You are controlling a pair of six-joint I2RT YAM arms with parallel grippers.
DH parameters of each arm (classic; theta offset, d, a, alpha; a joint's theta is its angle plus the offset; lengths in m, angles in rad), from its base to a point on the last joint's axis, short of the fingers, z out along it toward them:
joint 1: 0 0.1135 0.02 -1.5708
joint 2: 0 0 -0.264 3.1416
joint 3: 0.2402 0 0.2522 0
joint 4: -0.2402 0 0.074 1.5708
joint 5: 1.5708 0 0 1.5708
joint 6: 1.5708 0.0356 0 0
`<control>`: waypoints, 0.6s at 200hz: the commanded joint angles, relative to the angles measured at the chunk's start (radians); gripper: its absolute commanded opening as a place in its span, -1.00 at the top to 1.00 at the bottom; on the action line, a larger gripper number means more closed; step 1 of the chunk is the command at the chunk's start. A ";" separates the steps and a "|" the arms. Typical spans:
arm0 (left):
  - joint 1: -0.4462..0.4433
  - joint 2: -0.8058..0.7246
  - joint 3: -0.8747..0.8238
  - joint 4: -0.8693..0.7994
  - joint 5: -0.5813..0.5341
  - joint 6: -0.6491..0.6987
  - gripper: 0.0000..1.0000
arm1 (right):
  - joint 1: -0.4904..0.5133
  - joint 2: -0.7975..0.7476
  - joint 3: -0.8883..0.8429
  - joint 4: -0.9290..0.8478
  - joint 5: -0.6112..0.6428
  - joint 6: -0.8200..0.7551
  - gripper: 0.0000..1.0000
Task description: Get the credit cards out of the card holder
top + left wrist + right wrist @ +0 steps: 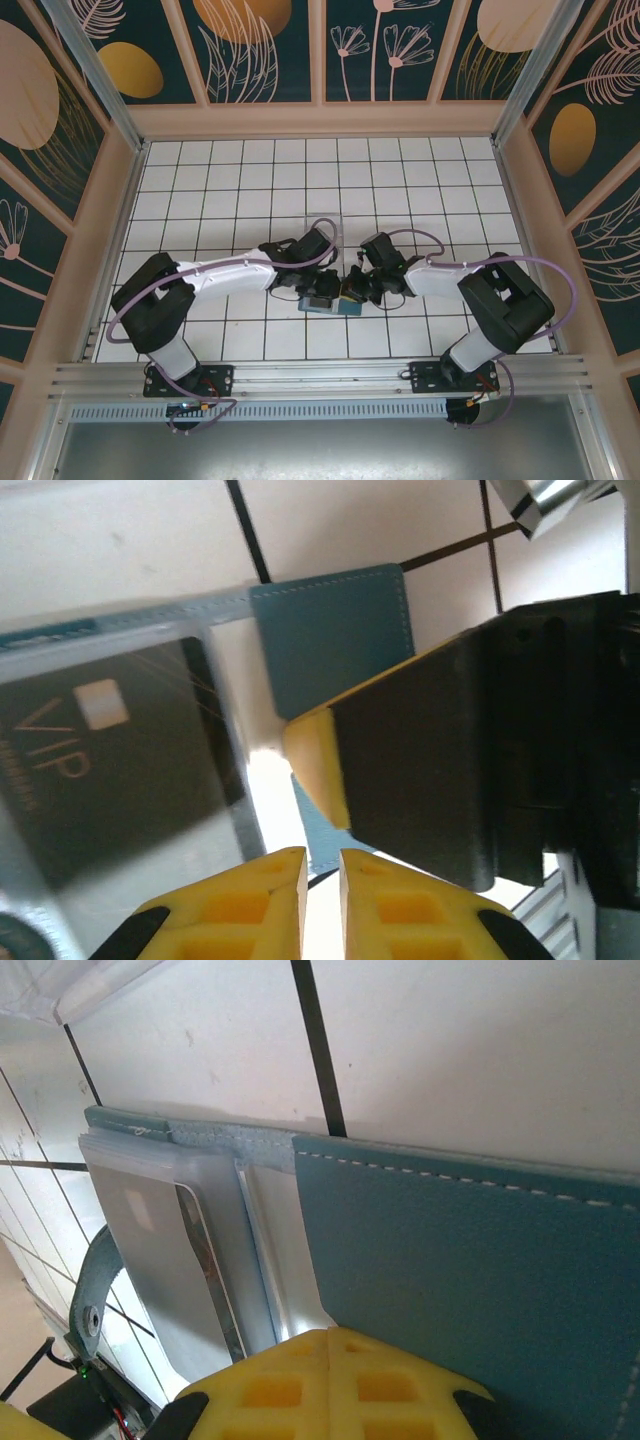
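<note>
Top view: my left end effector (322,288) and right end effector (362,288) meet mid-frame over the teal card holder (330,306) on the tiled tabletop (240,180).

Left wrist: my fingertips (270,900) stand a slit apart at the bottom. I cannot tell whether they pinch anything. A dark card (110,750) lies at left.

Right wrist: my end effector is clenched at the bottom, against the holder's flap. A pale card (150,1250) sits at left.

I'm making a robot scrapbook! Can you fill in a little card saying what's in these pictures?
card holder: teal, open on the white tiled table
VIP card: dark, behind clear plastic inside the holder
left gripper: fingers nearly together, grip unclear
right gripper: shut, tip at the holder's teal flap
</note>
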 commanded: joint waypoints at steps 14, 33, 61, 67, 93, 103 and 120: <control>-0.002 0.031 -0.062 0.117 0.076 -0.082 0.68 | -0.014 0.021 -0.024 -0.032 0.019 -0.042 0.97; -0.001 0.058 -0.069 0.109 0.056 -0.079 0.70 | -0.018 0.027 -0.018 -0.040 0.016 -0.051 0.97; -0.001 0.087 -0.040 -0.018 -0.078 -0.025 0.71 | -0.020 0.027 -0.006 -0.056 0.017 -0.061 0.97; 0.000 0.087 -0.040 -0.036 -0.098 -0.017 0.71 | -0.020 0.027 -0.004 -0.058 0.020 -0.061 0.97; 0.014 0.057 -0.040 -0.065 -0.141 -0.007 0.72 | -0.021 0.031 0.001 -0.066 0.023 -0.063 0.97; 0.024 0.045 -0.040 -0.070 -0.152 -0.005 0.71 | -0.021 0.033 0.000 -0.068 0.023 -0.064 0.97; 0.051 0.006 -0.051 -0.072 -0.161 -0.005 0.71 | -0.020 0.032 -0.003 -0.069 0.023 -0.062 0.97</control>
